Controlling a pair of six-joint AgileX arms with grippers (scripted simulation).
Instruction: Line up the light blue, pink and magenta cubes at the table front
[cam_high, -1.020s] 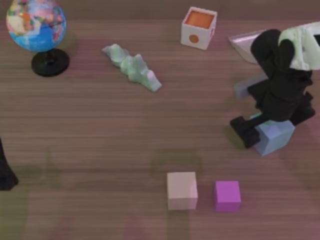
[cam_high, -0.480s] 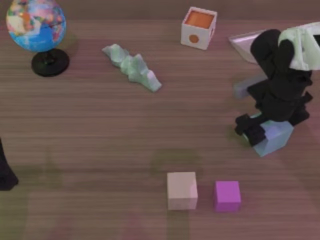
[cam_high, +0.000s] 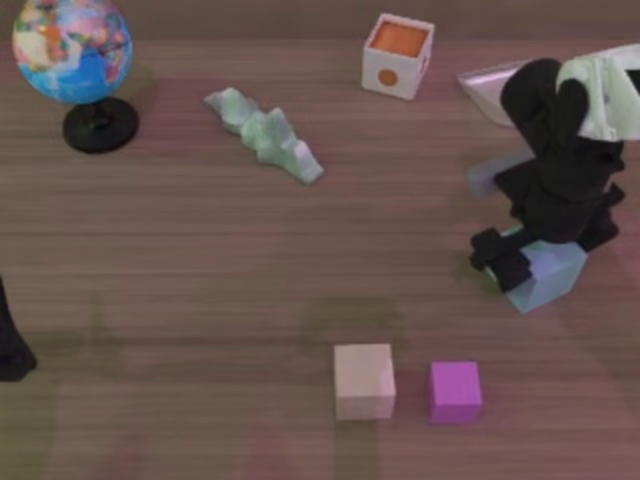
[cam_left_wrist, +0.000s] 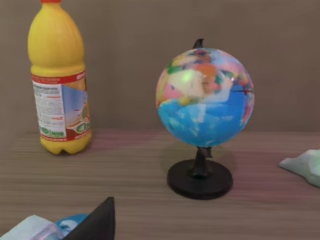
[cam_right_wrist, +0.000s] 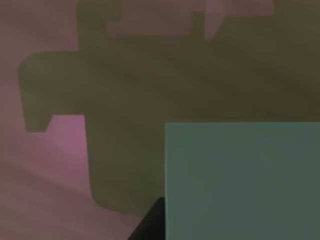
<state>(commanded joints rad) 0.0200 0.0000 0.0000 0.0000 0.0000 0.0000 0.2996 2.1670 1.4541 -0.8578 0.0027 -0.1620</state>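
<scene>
Top view shows you the right gripper (cam_high: 520, 262) pinching the light blue cube (cam_high: 552, 276) at the table's (cam_high: 200, 280) right, far of the pink cube (cam_high: 364, 380) and magenta cube (cam_high: 455, 391), apparently to carry it near.

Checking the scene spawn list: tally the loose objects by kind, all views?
Cubes: 3 (light blue cube, pink cube, magenta cube)
Globes: 1 (globe)
Bottles: 1 (yellow bottle)
Open boxes: 1 (white box)
Crumpled green lumps: 1 (green lump)
Trays: 1 (white tray)
Other items: 1 (blue-and-white item)
Total: at least 9
</scene>
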